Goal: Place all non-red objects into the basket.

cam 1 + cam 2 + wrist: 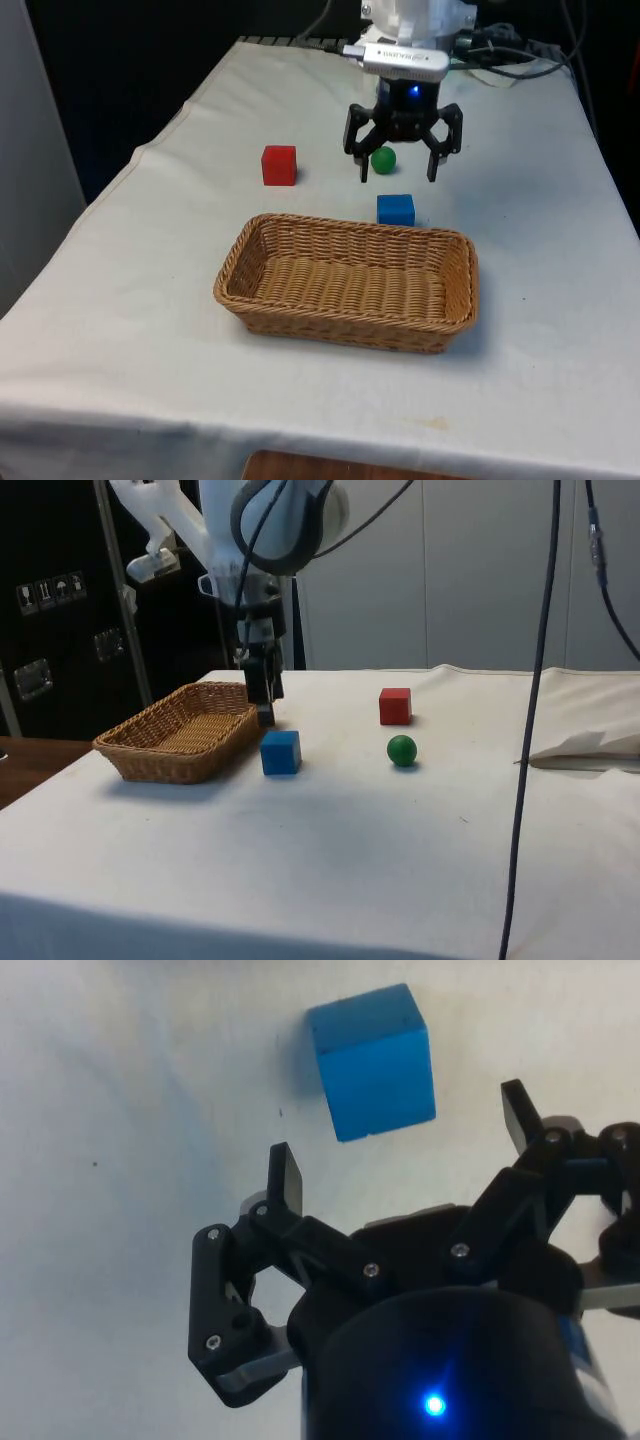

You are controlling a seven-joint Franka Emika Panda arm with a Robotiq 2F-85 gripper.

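The cloth-covered worktop (540, 300) carries a wicker basket (347, 281), nearer the front camera than the fingers (403, 170). These hang spread wide, holding nothing. The blue cube (396, 209) lies roughly below their tips, the red cube (279, 165) off to the front view's left, the green ball (383, 159) behind them.

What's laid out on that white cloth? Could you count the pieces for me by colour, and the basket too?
Red: 1, the red cube
Blue: 1, the blue cube
Green: 1, the green ball
Tan wicker: 1, the basket, with nothing in it
Total: 4 things, with the gripper open roughly above the blue cube.
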